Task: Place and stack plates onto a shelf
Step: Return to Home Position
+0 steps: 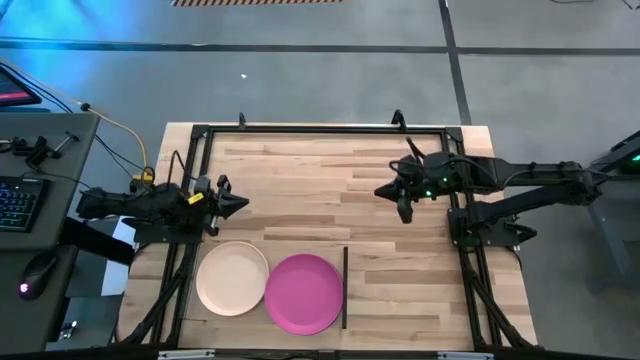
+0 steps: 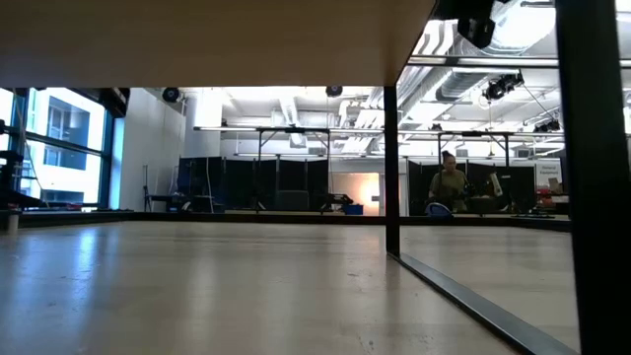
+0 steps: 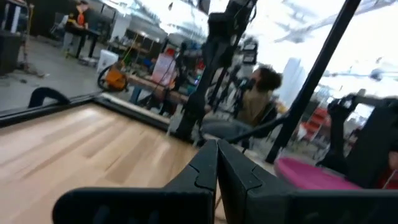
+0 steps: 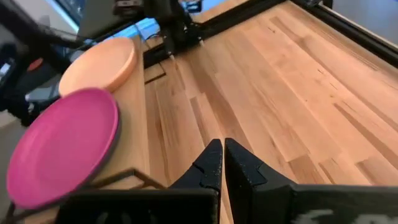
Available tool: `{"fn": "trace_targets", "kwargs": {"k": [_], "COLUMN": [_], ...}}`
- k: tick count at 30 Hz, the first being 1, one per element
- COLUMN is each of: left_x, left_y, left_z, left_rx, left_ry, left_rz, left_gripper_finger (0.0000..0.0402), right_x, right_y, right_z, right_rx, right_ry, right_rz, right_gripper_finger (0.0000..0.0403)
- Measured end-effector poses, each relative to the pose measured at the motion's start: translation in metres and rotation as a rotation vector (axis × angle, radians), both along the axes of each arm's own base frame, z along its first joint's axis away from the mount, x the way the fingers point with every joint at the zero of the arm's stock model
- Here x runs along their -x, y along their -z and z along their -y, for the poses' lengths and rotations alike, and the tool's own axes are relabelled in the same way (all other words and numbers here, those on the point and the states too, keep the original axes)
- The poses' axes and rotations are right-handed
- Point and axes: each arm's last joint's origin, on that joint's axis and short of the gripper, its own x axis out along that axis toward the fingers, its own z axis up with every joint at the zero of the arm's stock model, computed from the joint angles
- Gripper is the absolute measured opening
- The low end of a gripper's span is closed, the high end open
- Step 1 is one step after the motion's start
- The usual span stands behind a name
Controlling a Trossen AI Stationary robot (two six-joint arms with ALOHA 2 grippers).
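A magenta pink plate [image 1: 304, 292] and a pale peach plate [image 1: 232, 277] lie side by side, flat on the shelf [image 1: 283, 250]. The shelf is a pale raised panel at the table's near edge, with a black edge strip [image 1: 345, 288]. No other plates show. In the right wrist view the pink plate [image 4: 62, 146] and the peach plate [image 4: 99, 62] sit on that panel. My left gripper [image 1: 238, 203] hovers shut just beyond the peach plate, on the far side. My right gripper [image 1: 384, 191] is shut over the bare table, right of centre. Both touch nothing.
A black frame [image 1: 320, 128] runs round the butcher-block tabletop [image 1: 320, 190]. In the low view the shelf's underside [image 2: 197, 39] spans the top and a black leg [image 2: 392, 168] stands on the table. A person [image 2: 449, 187] sits in the room beyond. A keyboard [image 1: 15, 200] lies off the left.
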Motion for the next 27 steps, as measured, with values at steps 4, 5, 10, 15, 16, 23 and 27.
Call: {"fn": "trace_targets", "kwargs": {"k": [4, 5, 10, 15, 16, 23, 27], "left_x": [-0.001, -0.001, -0.001, -0.001, -0.001, -0.001, -0.001], "left_y": [0.004, 0.004, 0.004, 0.004, 0.004, 0.004, 0.004], "left_z": [0.0, 0.0, 0.0, 0.0, 0.0, 0.0, 0.0], "left_rx": [-0.021, -0.02, -0.02, -0.02, -0.02, -0.02, -0.02], "left_ry": [-0.01, -0.01, -0.012, -0.012, -0.012, -0.012, -0.012], "left_rz": [-0.047, -0.045, -0.044, -0.045, -0.045, -0.045, -0.045], "left_gripper_finger": [0.0, 0.0, 0.0, 0.0, 0.0, 0.0, 0.0], "right_x": [0.018, 0.026, 0.069, 0.088, 0.089, 0.095, 0.099], "right_y": [0.004, 0.005, 0.021, 0.055, 0.065, 0.121, 0.137], "right_z": [-0.002, -0.002, -0.001, -0.001, -0.001, -0.001, -0.001], "right_rx": [0.027, 0.028, 0.026, 0.085, 0.092, 0.093, 0.112], "right_ry": [-0.027, -0.027, -0.023, -0.03, -0.03, -0.025, -0.031], "right_rz": [0.03, 0.044, 0.207, 0.498, 0.538, 0.632, 0.636], "right_gripper_finger": [0.0, 0.0, 0.0, 0.0, 0.0, 0.0, 0.0]}}
